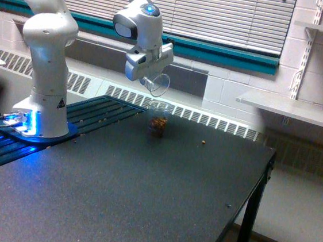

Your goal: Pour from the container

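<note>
The gripper [150, 73] clamps the small, transparent wide-rimmed plastic cup [158, 84], tipped above the taller clear cup of brown pieces [158, 119] near the dark counter's [141, 200] far edge. It looks emptied; lowering carelessly could topple the receiver.

Only 1 view is showing: an exterior camera standing off the table's [141, 200] near corner, above tabletop height, looking down and across toward the window blinds [219, 14]. It is sitting well back from the pincer [154, 81], which is hanging upper centre-left, the arm's base [40, 122] farther left.
</note>
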